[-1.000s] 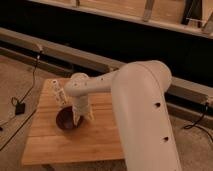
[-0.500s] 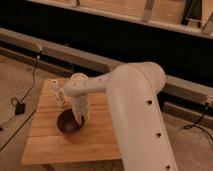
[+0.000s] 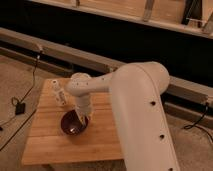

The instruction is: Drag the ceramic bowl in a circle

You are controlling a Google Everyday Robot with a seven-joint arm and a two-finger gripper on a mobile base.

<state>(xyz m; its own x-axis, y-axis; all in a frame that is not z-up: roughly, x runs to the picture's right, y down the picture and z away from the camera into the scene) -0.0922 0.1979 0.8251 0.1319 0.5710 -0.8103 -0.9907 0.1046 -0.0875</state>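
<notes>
The ceramic bowl [image 3: 73, 125] is a small, round, dark maroon, glossy bowl on the wooden table [image 3: 45, 142], left of middle. My white arm reaches in from the right, and its wrist points down into the bowl. My gripper [image 3: 81, 119] is at the bowl's right inner rim, touching it.
A small white bottle-like object [image 3: 58, 94] stands at the table's back left, close behind the bowl. Black cables [image 3: 25, 97] lie on the floor to the left. A long low ledge [image 3: 100, 62] runs behind the table.
The bowl and my gripper have moved a little toward the table's front and right. The white bottle has not moved.
</notes>
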